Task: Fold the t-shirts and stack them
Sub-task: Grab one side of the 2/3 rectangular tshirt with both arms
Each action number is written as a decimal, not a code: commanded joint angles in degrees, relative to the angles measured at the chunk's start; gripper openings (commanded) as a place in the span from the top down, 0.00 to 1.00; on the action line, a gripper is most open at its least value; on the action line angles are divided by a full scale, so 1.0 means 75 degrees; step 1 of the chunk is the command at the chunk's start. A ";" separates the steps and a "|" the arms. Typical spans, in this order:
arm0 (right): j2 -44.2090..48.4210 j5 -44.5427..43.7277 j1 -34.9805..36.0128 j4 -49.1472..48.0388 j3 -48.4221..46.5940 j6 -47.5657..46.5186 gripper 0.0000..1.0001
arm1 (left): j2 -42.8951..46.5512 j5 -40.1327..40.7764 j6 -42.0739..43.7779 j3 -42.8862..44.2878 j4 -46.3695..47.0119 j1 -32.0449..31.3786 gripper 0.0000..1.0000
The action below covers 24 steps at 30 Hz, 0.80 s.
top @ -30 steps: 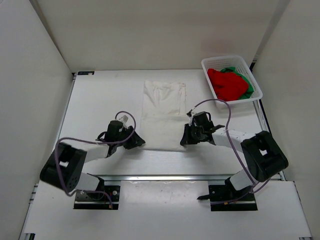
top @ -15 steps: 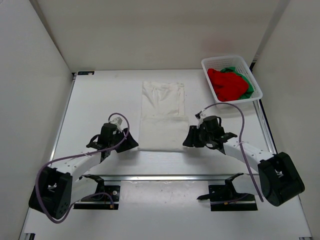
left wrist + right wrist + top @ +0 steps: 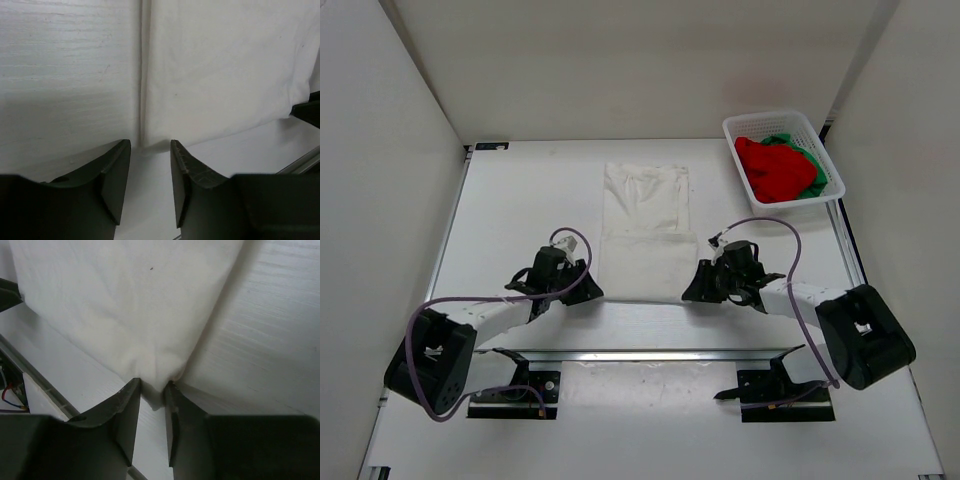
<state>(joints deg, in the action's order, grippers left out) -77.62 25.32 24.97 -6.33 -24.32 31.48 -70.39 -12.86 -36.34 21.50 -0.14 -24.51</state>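
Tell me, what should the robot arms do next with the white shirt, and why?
Probably close both jaws. The left gripper and right gripper each sit at a near corner of the white t-shirt, jaws apart, so neither grips it yet for folding.

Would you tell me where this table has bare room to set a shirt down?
Free: the wide patch between the white t-shirt and the table's left edge, and the strip between it and the basket. Crowded: the near edge, where the left gripper and right gripper sit at its corners.
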 commanded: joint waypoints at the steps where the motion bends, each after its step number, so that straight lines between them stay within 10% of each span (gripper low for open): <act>1: -0.0197 0.0022 0.0045 -0.0328 0.0149 0.0103 0.78 | -0.0353 0.0273 0.0017 -0.0089 -0.0392 -0.0118 0.55; 8: 0.0142 -0.0258 0.0197 -0.0258 0.0206 0.0137 1.00 | -0.0202 0.0004 -0.0135 0.0064 -0.0425 -0.0200 0.98; 24: 0.4713 -0.1337 0.2110 0.2718 0.0795 0.1651 1.00 | 0.4100 -0.0207 -0.0030 0.0752 -0.4902 -0.0283 1.00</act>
<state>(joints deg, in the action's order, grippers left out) -44.77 17.37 42.11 9.45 -13.98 42.50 -42.33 -13.74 -36.69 20.75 -29.93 -28.58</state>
